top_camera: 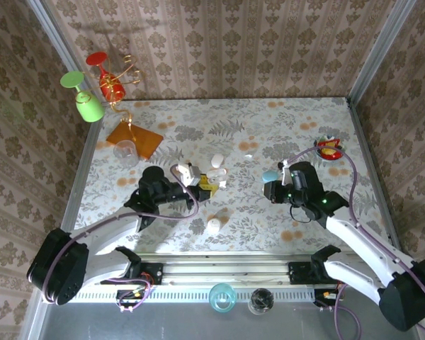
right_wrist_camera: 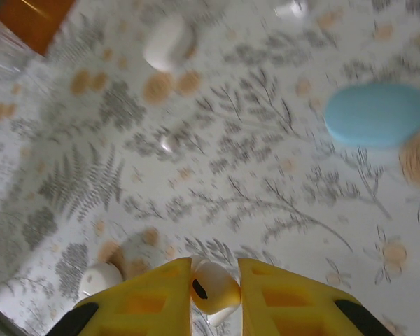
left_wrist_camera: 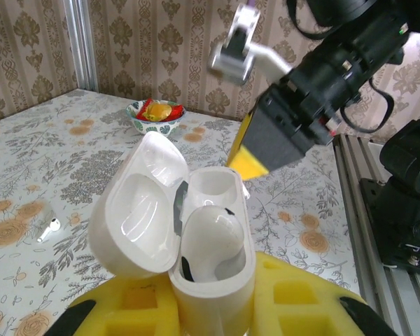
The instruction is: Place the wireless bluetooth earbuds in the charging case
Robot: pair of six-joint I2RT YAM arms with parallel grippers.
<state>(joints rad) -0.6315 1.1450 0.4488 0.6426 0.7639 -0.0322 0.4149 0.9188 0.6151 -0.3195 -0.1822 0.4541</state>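
1. The left end effector [left_wrist_camera: 213,311] is clamping the open white charging case [left_wrist_camera: 220,210] upright, its lid [left_wrist_camera: 136,203] tilting left.
2. The right end effector [right_wrist_camera: 215,302] is pinching a white earbud [right_wrist_camera: 215,283] between its yellow pads, over the bench [right_wrist_camera: 231,175].
3. A loose earbud [left_wrist_camera: 50,227] is lying on the bench, well apart from the charging case.

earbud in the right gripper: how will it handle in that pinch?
Probably slippery: the earbud is glossy and rounded, pinched by the right gripper at its sides only. It could twist, as little of it meets the fingers. It looks tiny, so likely very light and apt to roll if dropped.
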